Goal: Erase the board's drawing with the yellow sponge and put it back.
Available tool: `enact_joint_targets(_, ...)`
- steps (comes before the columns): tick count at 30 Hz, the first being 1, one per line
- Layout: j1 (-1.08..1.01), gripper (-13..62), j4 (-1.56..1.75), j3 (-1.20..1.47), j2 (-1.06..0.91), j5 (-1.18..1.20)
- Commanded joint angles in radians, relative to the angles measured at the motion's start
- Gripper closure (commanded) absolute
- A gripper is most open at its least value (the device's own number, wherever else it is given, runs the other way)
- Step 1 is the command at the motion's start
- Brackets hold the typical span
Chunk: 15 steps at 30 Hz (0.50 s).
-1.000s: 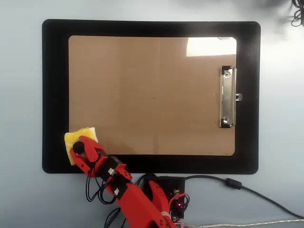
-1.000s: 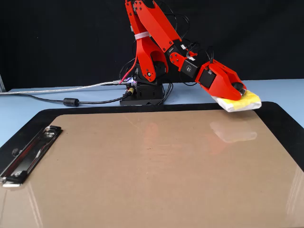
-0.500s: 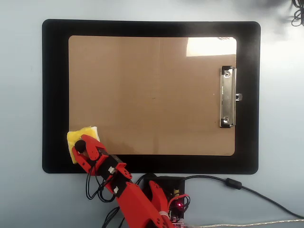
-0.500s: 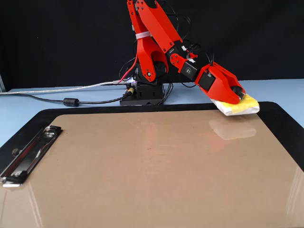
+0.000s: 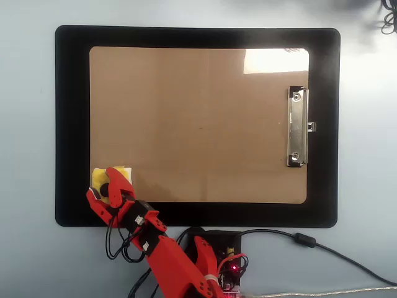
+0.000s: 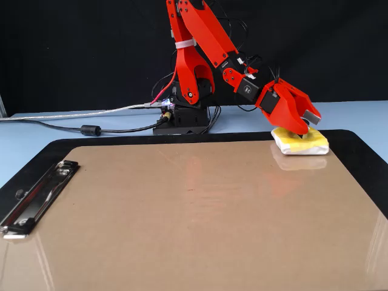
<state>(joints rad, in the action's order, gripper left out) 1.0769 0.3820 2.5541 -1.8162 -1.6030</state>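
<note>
The brown board [image 5: 198, 124] lies on a black mat, with its silver clip [image 5: 297, 127] at the right in the overhead view. No drawing shows on its surface in either view. The yellow sponge [image 5: 125, 172] rests flat on the board's lower left corner; in the fixed view it [image 6: 301, 144] is at the far right. My red gripper [image 5: 104, 187] is directly over the sponge, its jaws open on either side of the black knob [image 5: 104, 190]. In the fixed view the gripper [image 6: 306, 125] points down onto the sponge and hides the knob.
The black mat [image 5: 71, 124] frames the board on a pale blue table. The arm's base [image 6: 185, 115] and its cables [image 6: 91, 129] sit just beyond the mat's edge. More dark cables [image 5: 389, 22] lie at the overhead view's top right corner.
</note>
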Motion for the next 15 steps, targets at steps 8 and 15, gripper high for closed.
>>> enact_joint_targets(8, -0.014, 16.3, -0.04, -0.081, -0.298, -0.071)
enact_joint_targets(15, -0.288, 16.3, -0.91, -0.321, -0.534, -0.109)
